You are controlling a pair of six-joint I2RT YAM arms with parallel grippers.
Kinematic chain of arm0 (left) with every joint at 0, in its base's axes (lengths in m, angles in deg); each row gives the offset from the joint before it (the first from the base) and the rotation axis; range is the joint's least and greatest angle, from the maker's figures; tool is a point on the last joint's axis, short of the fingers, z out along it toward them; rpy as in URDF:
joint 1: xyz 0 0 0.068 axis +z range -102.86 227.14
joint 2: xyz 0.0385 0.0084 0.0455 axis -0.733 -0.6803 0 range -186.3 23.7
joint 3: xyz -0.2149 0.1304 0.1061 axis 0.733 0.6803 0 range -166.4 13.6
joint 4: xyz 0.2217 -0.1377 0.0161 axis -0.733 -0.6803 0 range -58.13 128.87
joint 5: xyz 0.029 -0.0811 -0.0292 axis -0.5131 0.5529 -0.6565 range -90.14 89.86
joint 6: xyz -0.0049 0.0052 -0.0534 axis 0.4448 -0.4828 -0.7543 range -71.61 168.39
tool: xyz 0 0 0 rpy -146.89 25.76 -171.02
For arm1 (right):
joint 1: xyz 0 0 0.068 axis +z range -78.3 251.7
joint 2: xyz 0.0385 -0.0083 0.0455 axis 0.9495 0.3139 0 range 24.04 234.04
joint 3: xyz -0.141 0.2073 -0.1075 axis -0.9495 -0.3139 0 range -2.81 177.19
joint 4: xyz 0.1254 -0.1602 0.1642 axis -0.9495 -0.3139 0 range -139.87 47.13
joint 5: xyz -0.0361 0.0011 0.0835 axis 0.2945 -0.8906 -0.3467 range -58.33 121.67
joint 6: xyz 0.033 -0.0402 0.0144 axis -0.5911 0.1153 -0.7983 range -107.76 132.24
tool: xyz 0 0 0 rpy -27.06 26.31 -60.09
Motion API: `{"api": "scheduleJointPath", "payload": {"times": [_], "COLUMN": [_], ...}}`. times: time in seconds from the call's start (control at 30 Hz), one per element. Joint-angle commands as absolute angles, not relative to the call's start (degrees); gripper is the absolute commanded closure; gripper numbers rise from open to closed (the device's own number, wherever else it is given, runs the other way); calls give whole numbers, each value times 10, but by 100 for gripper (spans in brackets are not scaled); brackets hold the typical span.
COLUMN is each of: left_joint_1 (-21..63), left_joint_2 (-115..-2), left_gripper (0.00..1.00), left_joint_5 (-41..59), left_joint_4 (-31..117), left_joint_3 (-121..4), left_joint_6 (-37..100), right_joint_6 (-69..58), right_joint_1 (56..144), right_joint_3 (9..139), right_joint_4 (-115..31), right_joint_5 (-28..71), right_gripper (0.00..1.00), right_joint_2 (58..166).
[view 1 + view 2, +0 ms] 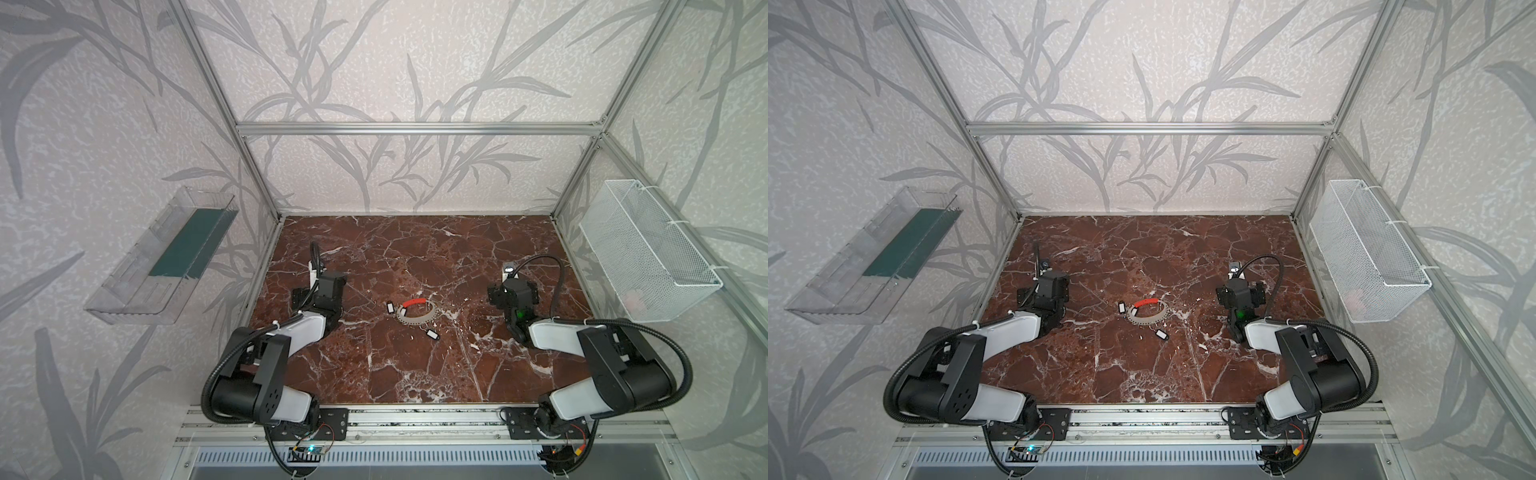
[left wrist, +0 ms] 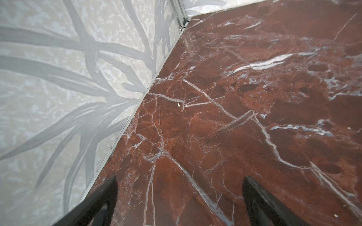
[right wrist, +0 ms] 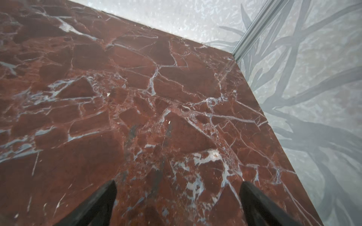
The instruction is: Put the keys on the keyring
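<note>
Well beside keyring (image 1: pixel 411 322): tray (image 1: pixel 124 286), basket (image 1: pixel 648 257)

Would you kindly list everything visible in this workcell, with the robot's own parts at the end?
keyring: one, grey with a red arc, flat at the middle of the tabletop.
keys: three, black tags with white labels; one left of the keyring, one at its left band, one in front of it.
tabletop: one, red-brown marble with white veins.
clear tray: one, transparent with a dark green insert, on the left wall.
wire basket: one, white mesh, on the right wall.
left gripper: one, black fingers, open, over bare tabletop.
right gripper: one, black fingers, open, over bare tabletop.
</note>
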State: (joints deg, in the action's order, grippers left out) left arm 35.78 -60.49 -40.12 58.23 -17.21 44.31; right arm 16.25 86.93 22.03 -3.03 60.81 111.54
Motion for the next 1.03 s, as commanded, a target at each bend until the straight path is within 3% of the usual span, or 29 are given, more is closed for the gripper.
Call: {"api": "scheduleJointPath", "payload": {"times": [0.0,0.17,0.23,0.3,0.43,1.0], "left_joint_1": [362,380,389,404,447,456], "left_joint_2": [-616,-642,-636,-631,-642,-660], "left_gripper": [1,1,1,1,1,1], "left_joint_5": [-375,-303,-295,-254,-183,-183], "left_joint_4": [735,922,916,924,909,932], "left_joint_3": [-160,-93,-87,-76,-75,-78], "left_joint_6": [506,518,499,490,455,449], "right_joint_6": [168,149,156,157,147,151], "right_joint_1": [852,809,801,799,799,799], "right_joint_3": [224,194,169,174,188,186], "right_joint_4": [43,76,173,132,115,126], "right_joint_5": [577,453,429,413,426,425], "right_gripper": [1,1,1,1,1,1], "right_joint_2": [1117,1121,1152,1134,1140,1144]}}
